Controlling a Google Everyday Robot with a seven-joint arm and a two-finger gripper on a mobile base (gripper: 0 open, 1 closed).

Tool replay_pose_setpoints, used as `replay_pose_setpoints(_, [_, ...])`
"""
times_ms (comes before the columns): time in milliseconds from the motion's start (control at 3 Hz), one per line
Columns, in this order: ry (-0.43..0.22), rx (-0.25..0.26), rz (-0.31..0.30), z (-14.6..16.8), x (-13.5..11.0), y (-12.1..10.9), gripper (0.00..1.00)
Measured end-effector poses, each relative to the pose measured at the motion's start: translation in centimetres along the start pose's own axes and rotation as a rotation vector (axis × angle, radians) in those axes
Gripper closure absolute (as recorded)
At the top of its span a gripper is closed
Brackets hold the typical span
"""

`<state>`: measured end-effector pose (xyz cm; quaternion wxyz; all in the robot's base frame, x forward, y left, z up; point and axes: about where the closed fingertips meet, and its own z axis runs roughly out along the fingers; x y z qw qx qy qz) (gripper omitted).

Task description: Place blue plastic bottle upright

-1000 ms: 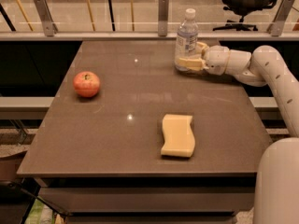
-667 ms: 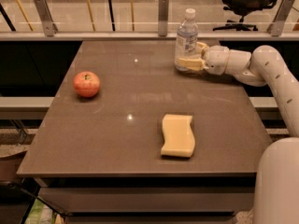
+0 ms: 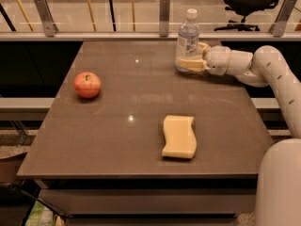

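The blue plastic bottle (image 3: 188, 36), clear with a white cap and a pale label, stands upright on the table (image 3: 141, 93) near its far right corner. My gripper (image 3: 189, 58) reaches in from the right and is opening around the bottle's lower part. One tan finger (image 3: 190, 64) lies across the front of the bottle. The other finger (image 3: 203, 46) shows behind it, with its tip hidden. The bottle's base rests on the tabletop.
A red apple (image 3: 87, 84) sits at the left of the table. A yellow sponge (image 3: 179, 136) lies at the front middle. A glass railing with metal posts (image 3: 164, 13) runs just behind the table's far edge. My white arm (image 3: 277, 79) spans the right side.
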<state>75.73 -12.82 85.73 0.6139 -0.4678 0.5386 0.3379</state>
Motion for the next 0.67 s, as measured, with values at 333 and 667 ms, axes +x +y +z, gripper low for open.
replay_pose_setpoints(333, [0.000,0.000,0.000,0.01,0.00,0.00,0.13])
replay_pose_setpoints(667, [-0.002,-0.005,0.001,0.36,-0.02,0.09,0.00])
